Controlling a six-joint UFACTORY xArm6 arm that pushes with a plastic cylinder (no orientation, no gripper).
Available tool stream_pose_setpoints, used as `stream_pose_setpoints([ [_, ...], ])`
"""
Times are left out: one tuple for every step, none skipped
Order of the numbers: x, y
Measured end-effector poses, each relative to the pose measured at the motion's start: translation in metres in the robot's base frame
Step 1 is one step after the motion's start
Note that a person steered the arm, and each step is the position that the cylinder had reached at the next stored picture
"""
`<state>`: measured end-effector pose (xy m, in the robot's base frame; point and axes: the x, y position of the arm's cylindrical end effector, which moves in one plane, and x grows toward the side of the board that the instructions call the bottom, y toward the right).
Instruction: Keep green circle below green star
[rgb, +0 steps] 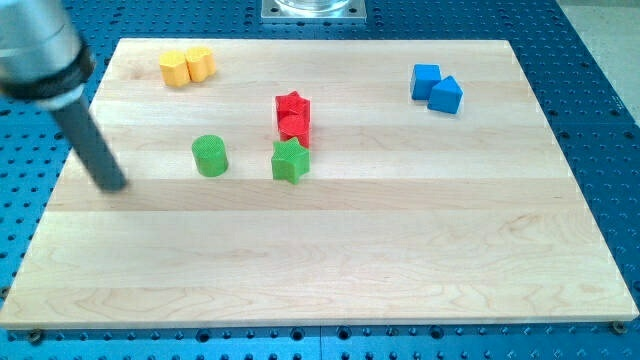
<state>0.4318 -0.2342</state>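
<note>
The green circle is a short cylinder on the left half of the wooden board. The green star lies to its right at about the same height in the view, with a gap between them. My tip is at the board's left side, well to the left of the green circle and slightly lower in the view. It touches no block.
Two red blocks sit stacked in the view just above the green star, touching it. Two yellow blocks lie at the top left. Two blue blocks lie at the top right.
</note>
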Motion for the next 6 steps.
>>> stream_pose_setpoints([
  [-0.050, 0.016],
  [-0.050, 0.081],
  [-0.004, 0.089],
  [0.080, 0.106],
  [0.067, 0.070],
  [0.073, 0.100],
])
